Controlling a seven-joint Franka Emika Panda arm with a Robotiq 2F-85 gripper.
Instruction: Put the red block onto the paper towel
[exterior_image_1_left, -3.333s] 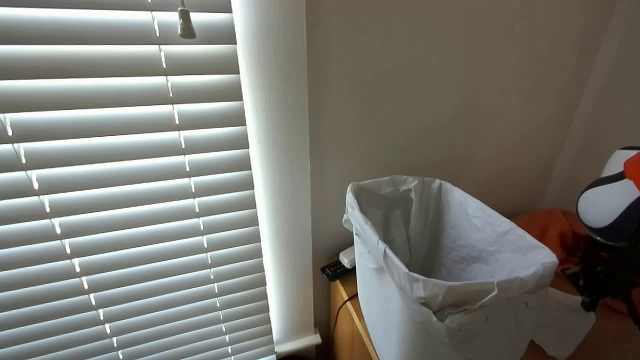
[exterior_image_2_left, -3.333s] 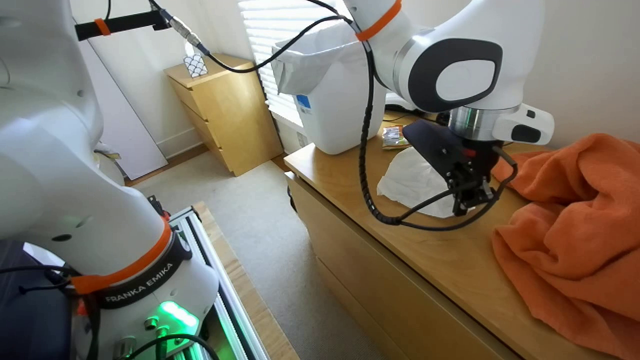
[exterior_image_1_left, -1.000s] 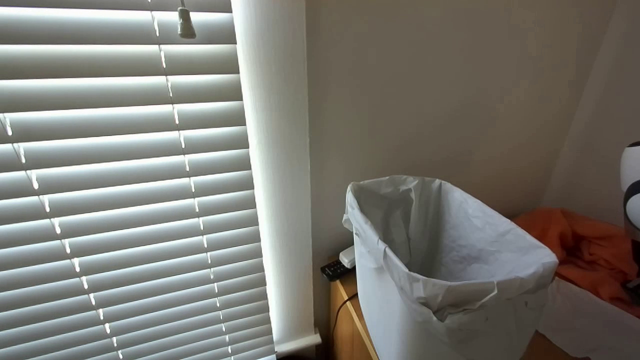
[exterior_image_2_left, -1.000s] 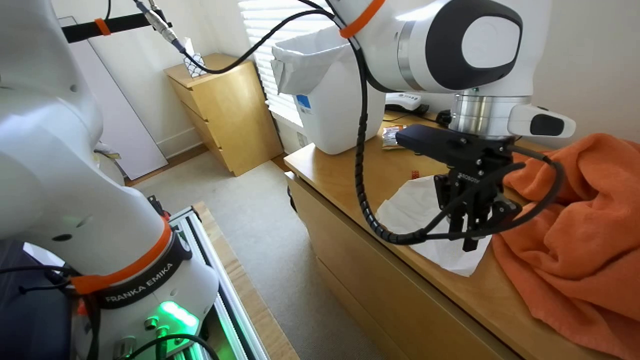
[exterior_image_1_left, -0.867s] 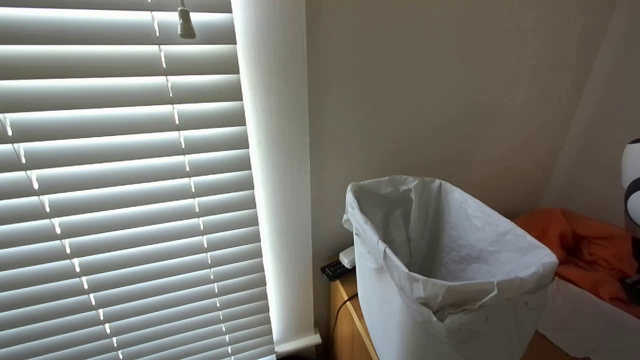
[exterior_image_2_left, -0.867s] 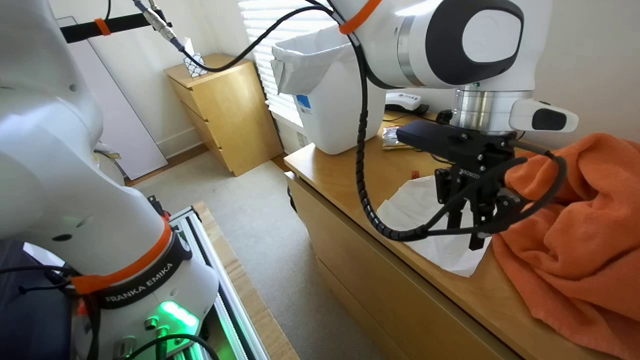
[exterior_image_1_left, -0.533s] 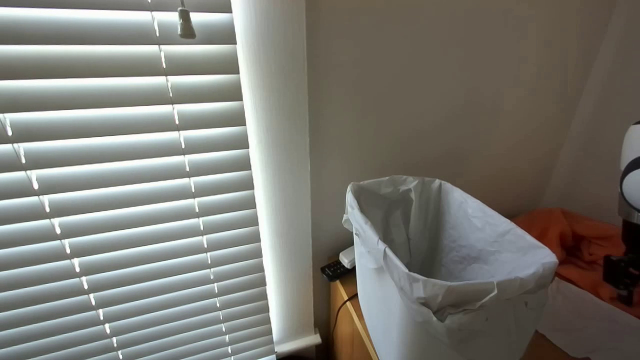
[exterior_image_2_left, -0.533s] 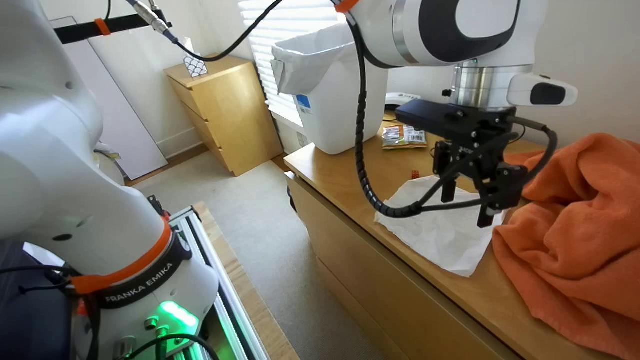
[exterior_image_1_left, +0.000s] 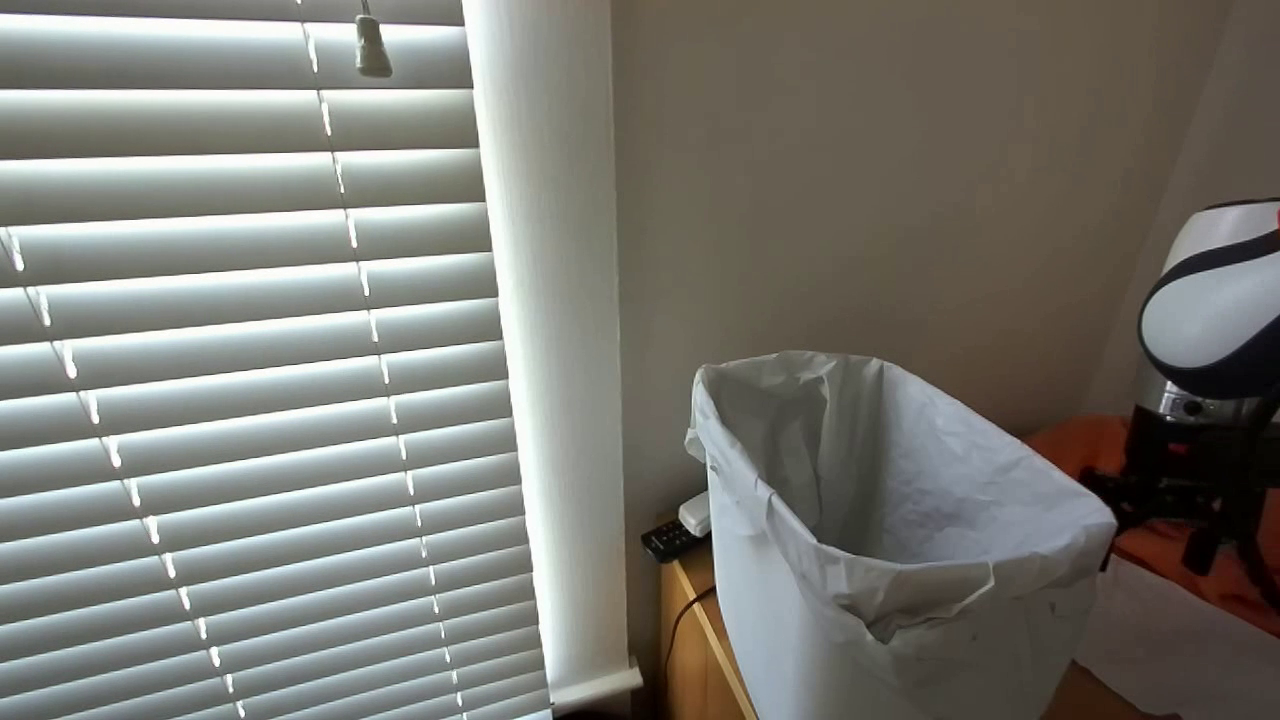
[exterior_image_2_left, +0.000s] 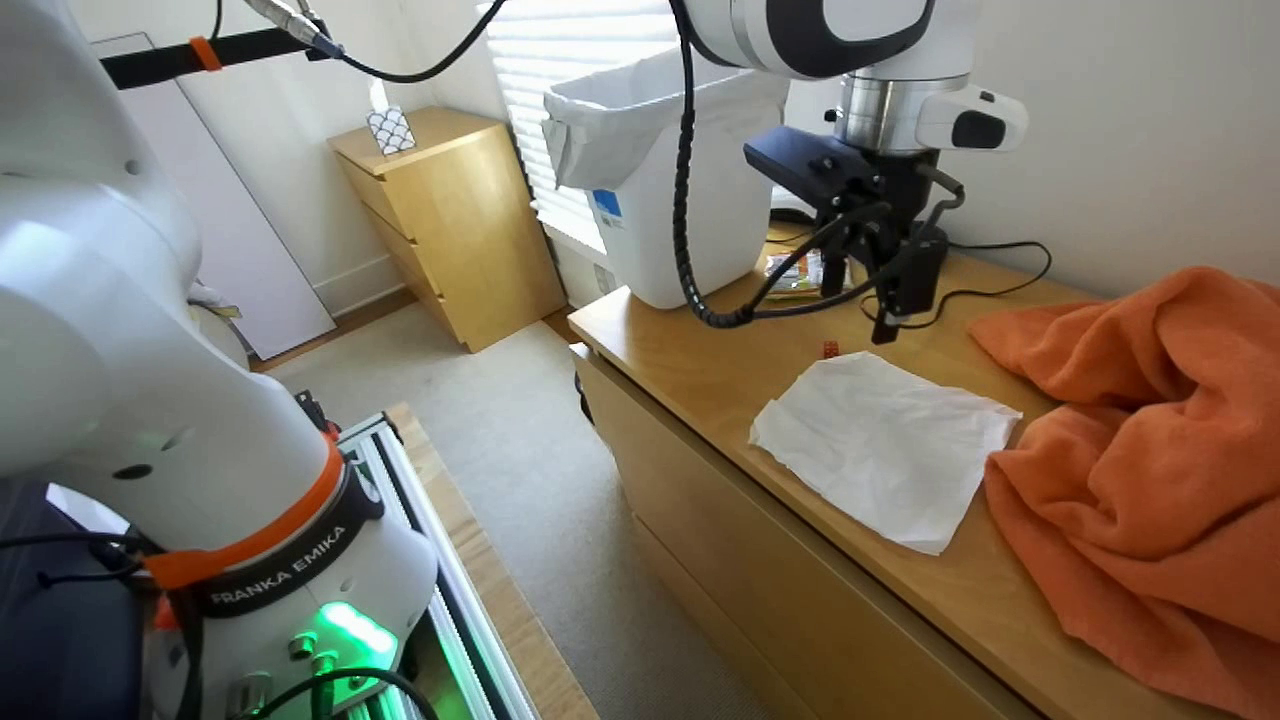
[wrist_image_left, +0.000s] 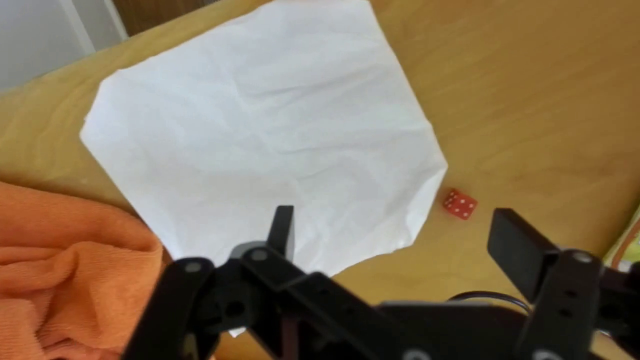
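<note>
The red block, a small die with white dots, lies on the wooden dresser top just outside a corner of the paper towel. In an exterior view the red block is a small speck beyond the far edge of the white paper towel, which lies flat with nothing on it. My gripper is wide open, its fingers apart and nothing between them. Seen from outside, the gripper hangs above the dresser, beyond the towel and higher than the block. The wrist view has the block between the finger directions, nearer the right finger.
A tall white bin with a liner stands at the dresser's end. A snack packet lies beside it. A black cable curves across the back. Crumpled orange cloth covers the dresser's other end, touching the towel's side.
My gripper has spread its fingers wide, risen from low over the paper towel and moved away from the orange cloth toward the bin's side. The red block has come into view and the towel has moved.
</note>
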